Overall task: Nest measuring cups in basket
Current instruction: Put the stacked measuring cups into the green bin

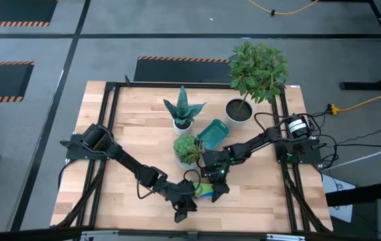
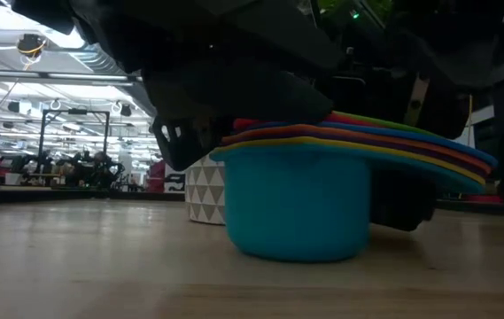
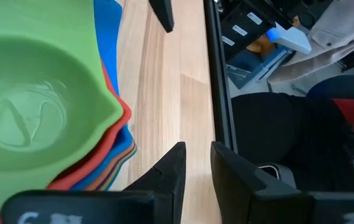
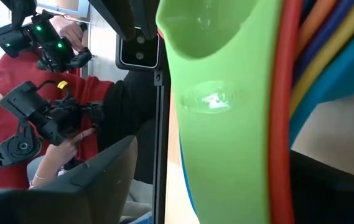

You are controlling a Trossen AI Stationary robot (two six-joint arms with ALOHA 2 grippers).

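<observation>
The measuring cups (image 1: 203, 191) sit nested as one stack near the table's front edge. The light blue outer cup (image 2: 300, 204) stands on the wood and the green cup (image 3: 33, 106) lies innermost. Their flat handles (image 2: 429, 146) fan toward the right. My right gripper (image 1: 215, 189) is open, with the stacked handles (image 4: 220, 124) between its fingers. My left gripper (image 1: 189, 204) is beside the stack on its near left side. It is open by a narrow gap (image 3: 196, 162) with only bare wood showing between the fingers. The teal basket (image 1: 211, 132) rests on the table farther back. My right gripper has the stacked handles (image 4: 276, 124) between its open fingers, coming level from the table's right side. Whether a finger touches them I cannot tell. The stack stands with its bottom on the table.
A succulent in a patterned white pot stands just behind the stack. A spiky plant in a white pot (image 1: 182, 110) and a tall leafy plant (image 1: 256, 70) stand at the back. A black frame (image 1: 285, 167) borders the table. A person in red (image 4: 15, 93) sits beyond it.
</observation>
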